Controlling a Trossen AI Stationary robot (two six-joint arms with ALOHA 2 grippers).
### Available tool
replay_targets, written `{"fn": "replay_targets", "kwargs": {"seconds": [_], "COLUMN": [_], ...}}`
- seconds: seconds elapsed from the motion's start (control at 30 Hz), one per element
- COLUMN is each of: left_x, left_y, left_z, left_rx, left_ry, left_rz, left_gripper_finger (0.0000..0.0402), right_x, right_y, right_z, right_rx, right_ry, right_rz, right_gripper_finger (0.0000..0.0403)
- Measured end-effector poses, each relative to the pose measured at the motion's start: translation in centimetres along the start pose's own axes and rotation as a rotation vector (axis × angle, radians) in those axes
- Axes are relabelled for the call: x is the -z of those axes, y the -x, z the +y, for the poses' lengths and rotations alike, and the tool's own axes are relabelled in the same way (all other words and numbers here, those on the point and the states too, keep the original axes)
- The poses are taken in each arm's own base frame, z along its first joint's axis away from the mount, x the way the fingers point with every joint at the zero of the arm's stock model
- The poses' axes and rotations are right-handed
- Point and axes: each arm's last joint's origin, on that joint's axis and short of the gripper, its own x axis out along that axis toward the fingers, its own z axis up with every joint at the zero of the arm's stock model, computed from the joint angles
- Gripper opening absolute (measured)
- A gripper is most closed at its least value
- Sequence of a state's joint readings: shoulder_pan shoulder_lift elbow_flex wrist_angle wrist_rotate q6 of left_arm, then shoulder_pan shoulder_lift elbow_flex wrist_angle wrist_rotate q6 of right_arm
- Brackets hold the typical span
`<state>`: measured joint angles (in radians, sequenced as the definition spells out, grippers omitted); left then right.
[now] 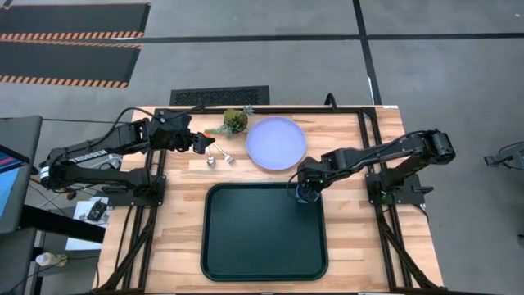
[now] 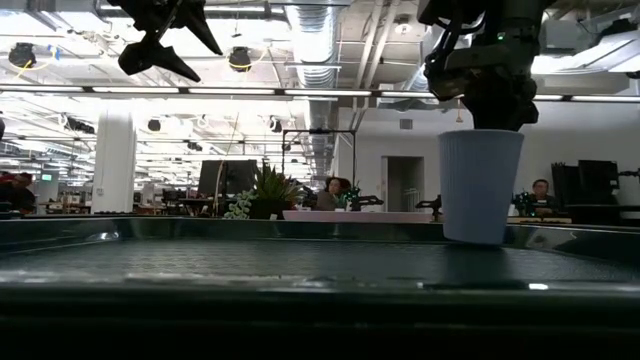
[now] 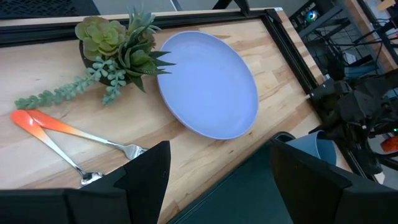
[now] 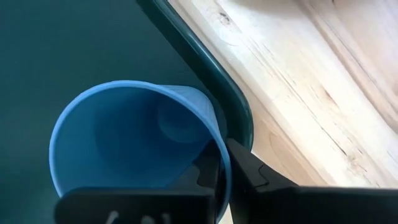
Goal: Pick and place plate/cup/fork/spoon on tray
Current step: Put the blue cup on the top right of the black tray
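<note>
The blue cup (image 1: 307, 195) stands upright in the far right corner of the dark tray (image 1: 246, 246), with my right gripper (image 1: 304, 188) shut on its rim. The lavender plate (image 1: 276, 142) lies on the table beyond the tray. The fork (image 3: 127, 148) and the spoon (image 3: 90, 178) lie left of the plate, their orange handles crossing at the far end. My left gripper (image 1: 201, 144) hangs open and empty above them, as the left wrist view (image 3: 224, 180) and the low view (image 2: 165, 40) also show. My right gripper holds the cup's rim (image 4: 219, 155) on the side near the tray's edge, one finger inside the cup and one outside (image 4: 252, 177). The fingers come from above, slanting down. The cup (image 2: 480, 185) stays upright, and its base seems to rest on the tray floor.
A small potted succulent (image 1: 235, 120) with a trailing sprig stands at the far edge, left of the plate. Dark frame rails (image 1: 364, 139) run along the table's sides. Most of the tray floor is bare.
</note>
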<state>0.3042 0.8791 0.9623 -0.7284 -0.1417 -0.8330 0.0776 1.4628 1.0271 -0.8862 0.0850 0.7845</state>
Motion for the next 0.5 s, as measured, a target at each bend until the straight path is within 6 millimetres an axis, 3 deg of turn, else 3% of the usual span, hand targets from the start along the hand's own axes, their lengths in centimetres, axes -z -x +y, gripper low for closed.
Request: {"fn": "replay_targets", "kwargs": {"seconds": [0.5], "left_x": [-0.01], "left_y": [0.00], "left_z": [0.00], "left_rx": [0.000], "left_ry": [0.001], "left_rz": [0.000], "left_gripper_finger": [0.0256], "right_x": [0.46], "right_y": [-0.70], "right_z": [-0.36], "right_rx": [0.012], "right_ry": [0.001], "right_rz": [0.017], "right_gripper_finger": [0.0037]}}
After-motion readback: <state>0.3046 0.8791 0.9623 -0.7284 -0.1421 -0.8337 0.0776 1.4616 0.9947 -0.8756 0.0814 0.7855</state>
